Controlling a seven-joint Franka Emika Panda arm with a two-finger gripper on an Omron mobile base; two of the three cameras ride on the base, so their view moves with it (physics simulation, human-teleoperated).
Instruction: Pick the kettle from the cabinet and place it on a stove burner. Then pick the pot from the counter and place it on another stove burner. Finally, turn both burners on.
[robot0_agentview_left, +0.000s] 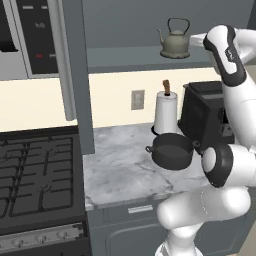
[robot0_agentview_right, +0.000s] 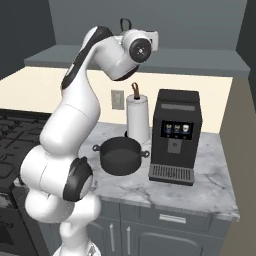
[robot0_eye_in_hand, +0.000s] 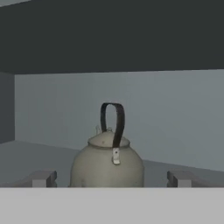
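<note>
The small grey-olive kettle (robot0_agentview_left: 175, 42) stands upright on the inner shelf of the open cabinet (robot0_agentview_left: 125, 56). In the hand view the kettle (robot0_eye_in_hand: 107, 164) is straight ahead, its dark arched handle seen at an angle. My gripper (robot0_eye_in_hand: 113, 179) is open, level with the kettle, with one fingertip on each side and nothing held. From the right base view just the kettle's handle (robot0_agentview_right: 125, 23) peeks over my hand. The dark pot (robot0_agentview_left: 172, 150) (robot0_agentview_right: 120, 155) sits on the marble counter (robot0_agentview_left: 120, 175). The stove burners (robot0_agentview_left: 35, 172) lie to the left.
The cabinet door (robot0_agentview_left: 75, 70) hangs open between the stove and the counter. A paper towel roll (robot0_agentview_left: 166, 113) and a black coffee machine (robot0_agentview_right: 175, 135) stand behind the pot. A microwave (robot0_agentview_left: 30, 35) hangs above the stove. Knobs (robot0_agentview_left: 40, 241) line the stove's front.
</note>
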